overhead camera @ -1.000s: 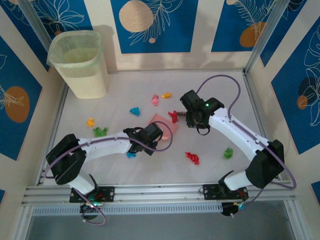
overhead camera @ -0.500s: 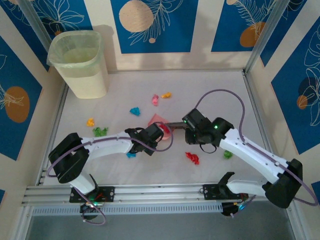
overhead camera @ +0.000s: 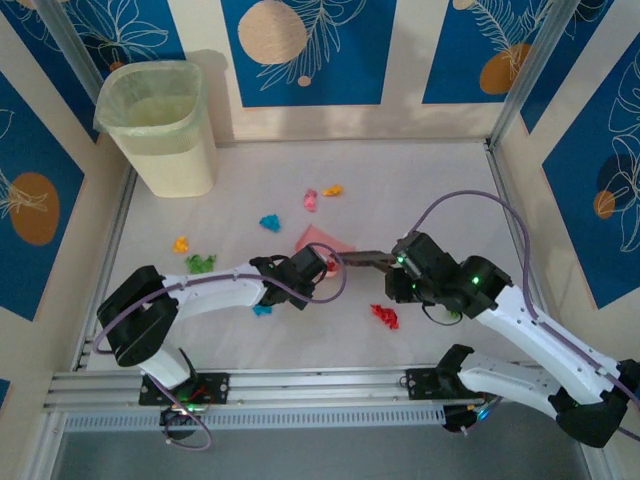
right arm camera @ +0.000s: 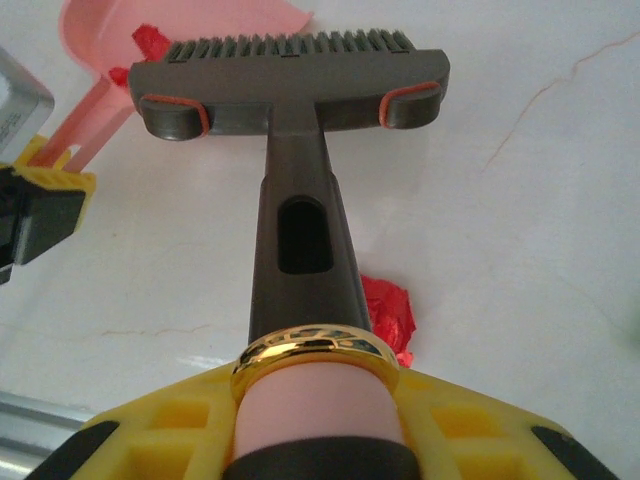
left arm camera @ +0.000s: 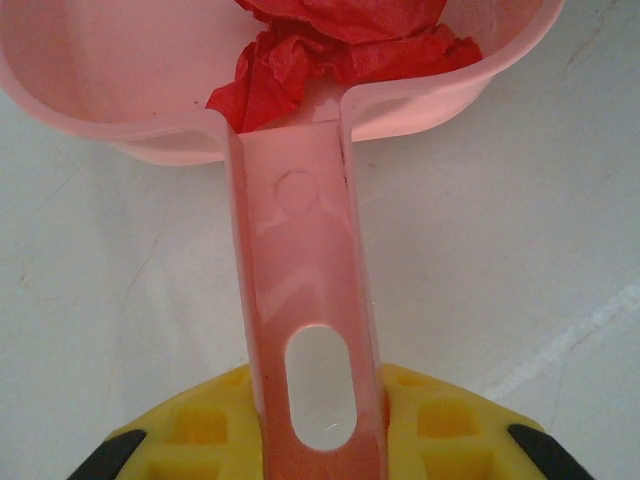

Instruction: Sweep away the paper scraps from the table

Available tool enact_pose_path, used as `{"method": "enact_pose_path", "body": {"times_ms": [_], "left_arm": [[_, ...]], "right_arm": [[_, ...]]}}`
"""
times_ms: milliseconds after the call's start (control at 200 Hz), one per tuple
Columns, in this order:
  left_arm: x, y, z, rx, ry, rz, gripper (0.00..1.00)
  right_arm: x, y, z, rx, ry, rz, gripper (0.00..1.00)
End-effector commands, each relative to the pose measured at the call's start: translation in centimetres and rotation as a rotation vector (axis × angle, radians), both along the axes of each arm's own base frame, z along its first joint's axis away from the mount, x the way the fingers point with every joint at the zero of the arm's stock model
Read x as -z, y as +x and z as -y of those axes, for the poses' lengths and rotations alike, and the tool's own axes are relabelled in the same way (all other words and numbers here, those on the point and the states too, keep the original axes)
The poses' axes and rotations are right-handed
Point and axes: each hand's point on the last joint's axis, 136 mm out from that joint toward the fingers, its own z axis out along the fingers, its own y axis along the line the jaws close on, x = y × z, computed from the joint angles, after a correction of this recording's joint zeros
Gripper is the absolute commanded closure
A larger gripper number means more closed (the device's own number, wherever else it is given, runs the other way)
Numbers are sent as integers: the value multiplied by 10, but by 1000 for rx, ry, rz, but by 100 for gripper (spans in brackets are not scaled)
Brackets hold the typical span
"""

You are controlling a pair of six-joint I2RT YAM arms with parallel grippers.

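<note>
Paper scraps centre-left, open table far right — brush near dustpan lip.

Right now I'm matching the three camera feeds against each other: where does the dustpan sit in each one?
Top external: dustpan at the centre, just left of the brush.
Left wrist: pan across the top, handle running down the middle.
Right wrist: top-left corner, beyond the brush head.
Shared landmark: the red scrap lying in the pan, clear in both wrist views.
</note>
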Motion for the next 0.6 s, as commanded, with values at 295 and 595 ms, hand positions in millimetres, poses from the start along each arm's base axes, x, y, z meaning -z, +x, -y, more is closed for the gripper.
{"method": "enact_pose_path", "body": {"times_ms": [295, 595], "left_arm": [[-32, -12, 8, 63, -121, 24, 100], [-78, -13, -15, -42, -210, 110, 100]], "right_arm": [[-53, 11, 47, 206, 99, 259, 100], [-40, -13, 90, 353, 133, 299, 100]]}}
